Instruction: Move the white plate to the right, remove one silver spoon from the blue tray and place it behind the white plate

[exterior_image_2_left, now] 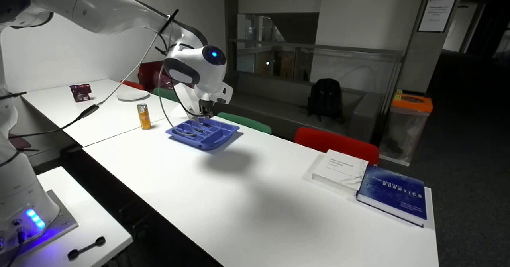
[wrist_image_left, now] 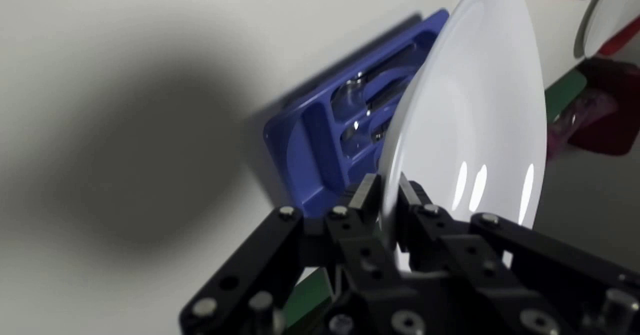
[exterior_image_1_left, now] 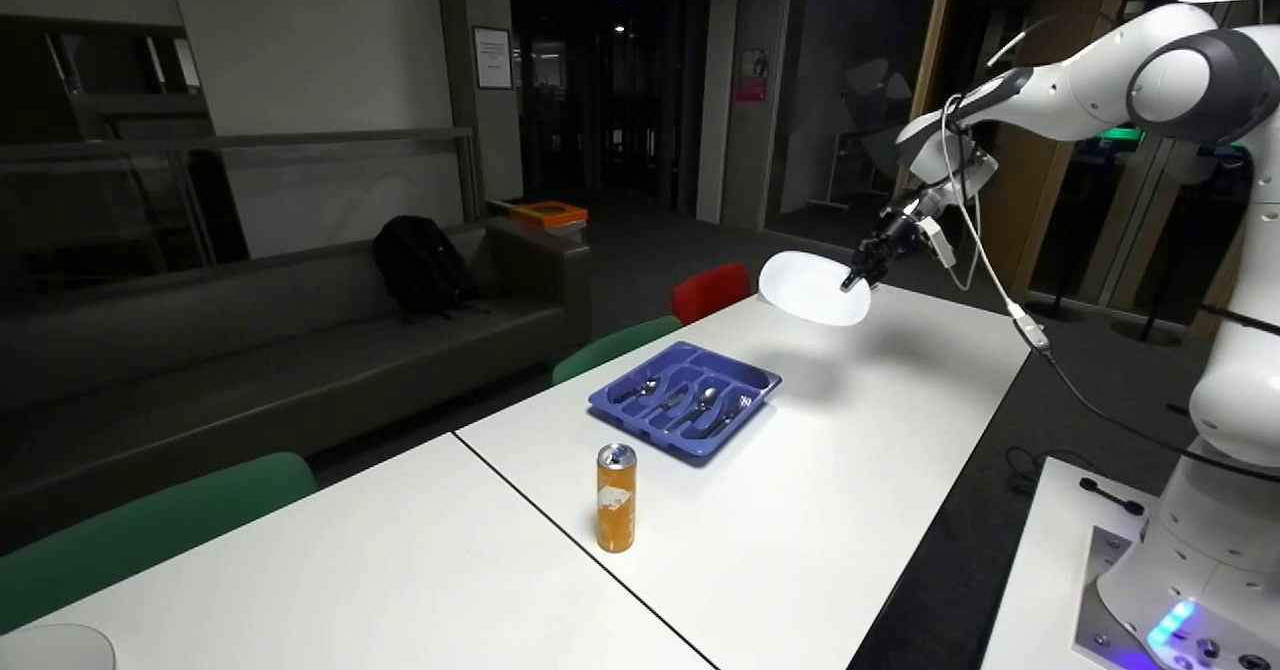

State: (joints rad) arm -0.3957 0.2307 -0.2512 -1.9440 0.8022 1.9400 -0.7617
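Plate (exterior_image_1_left: 808, 288) hangs tilted above the table (exterior_image_1_left: 800, 490), its rim pinched between the fingers of your gripper (wrist_image_left: 388, 191). In an exterior view you have it right of the tray (exterior_image_1_left: 648, 431) and farther off. Silver spoons (exterior_image_1_left: 708, 397) lie in the tray's compartments; the can (exterior_image_1_left: 615, 510) stands upright to the near left of the tray.

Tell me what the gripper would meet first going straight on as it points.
Probably the blue tray, lying ahead of the fingers in the wrist view; the white plate in their grip could touch it or the table first. Depth is unclear.
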